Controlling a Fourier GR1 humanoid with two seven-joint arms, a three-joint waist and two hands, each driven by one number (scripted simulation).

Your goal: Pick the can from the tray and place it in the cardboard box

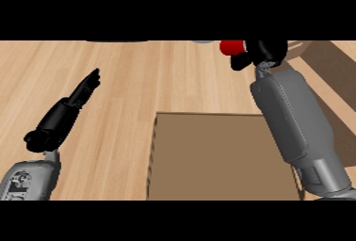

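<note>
Carrying the can to the box is the step in hand, by your view: the right robot hand (259, 52) is curled round the red can (231, 46) at the far edge; next, you are moving it right, over the box (221, 157); the left robot hand (84, 88) is resting open; no readable writing is showing.

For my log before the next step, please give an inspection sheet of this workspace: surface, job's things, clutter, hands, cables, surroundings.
Surface: wooden counter.
Job's things: red can at the top edge, mostly hidden by the right hand; open box at the right, partly behind the right arm; tray cannot be made out.
Clutter: edges of a dark and a grey object at the top edge.
Hands: right hand curled on the can; left hand open, fingers straight, resting at the left.
Cables: nothing seen.
Surroundings: nothing seen.
</note>
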